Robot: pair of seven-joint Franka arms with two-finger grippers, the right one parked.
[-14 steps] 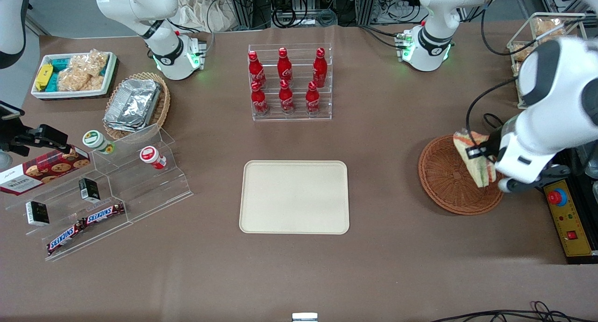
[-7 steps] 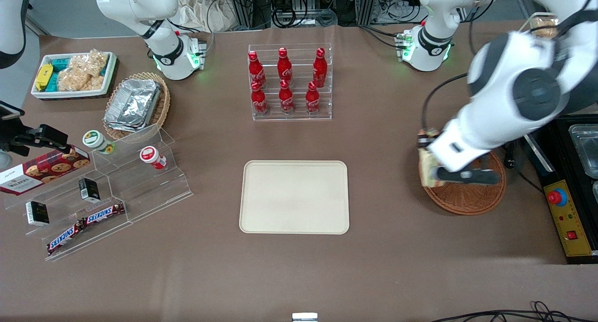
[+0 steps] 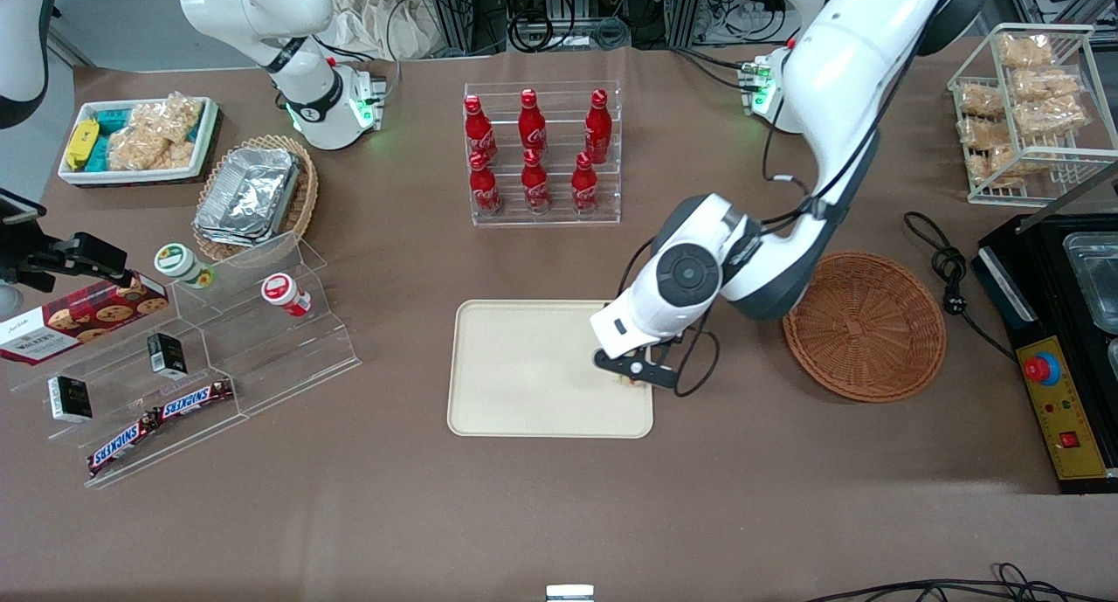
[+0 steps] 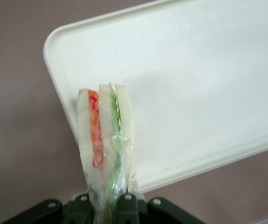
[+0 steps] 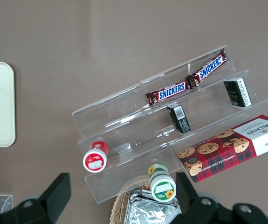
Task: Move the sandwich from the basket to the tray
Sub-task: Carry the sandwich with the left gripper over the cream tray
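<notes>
Front view showed the brown worktop (image 3: 559, 497) with the cream tray (image 3: 524, 366) in the middle and the round reddish basket (image 3: 865, 327) sitting bare toward the working arm's end. The gripper (image 3: 635, 373) hung over the tray's edge nearest the basket, clamped tight on the sandwich (image 4: 106, 140), which stood on end in its clear wrap, above the tray, not touching it.

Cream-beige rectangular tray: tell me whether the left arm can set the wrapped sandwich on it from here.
Probably yes. The pincer, shut on the triangular wrapped sandwich, hangs over the tray near its edge toward the round reddish-brown wicker basket, with bare tray surface beneath.
</notes>
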